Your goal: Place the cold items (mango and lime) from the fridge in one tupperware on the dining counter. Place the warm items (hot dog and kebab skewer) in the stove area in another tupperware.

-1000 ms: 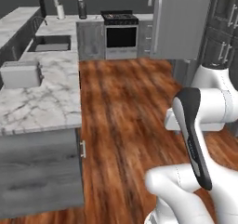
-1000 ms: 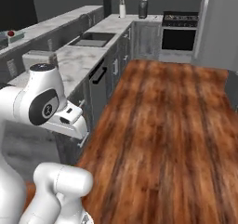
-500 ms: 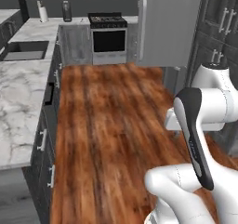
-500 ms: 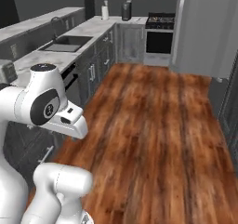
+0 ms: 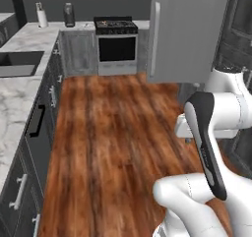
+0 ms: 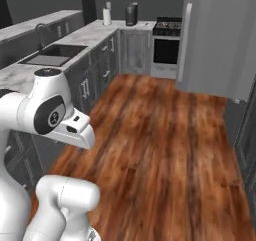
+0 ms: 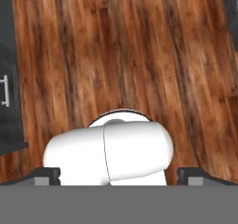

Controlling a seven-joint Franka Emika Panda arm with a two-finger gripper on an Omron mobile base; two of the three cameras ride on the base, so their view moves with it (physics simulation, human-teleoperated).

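Fridge (image 5: 189, 32) stands open in base views; hand view shows tool (image 7: 119, 175) spread apart.

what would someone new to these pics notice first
Probably the broad red-brown wood floor that runs up the middle of the kitchen, with the robot's white arm folded close in the foreground. At the far end stands a stove with a dark oven door, and right beside it the tall grey fridge, door open. A marble counter with a sink lines the left side. In the hand view the open gripper points down at bare floor.
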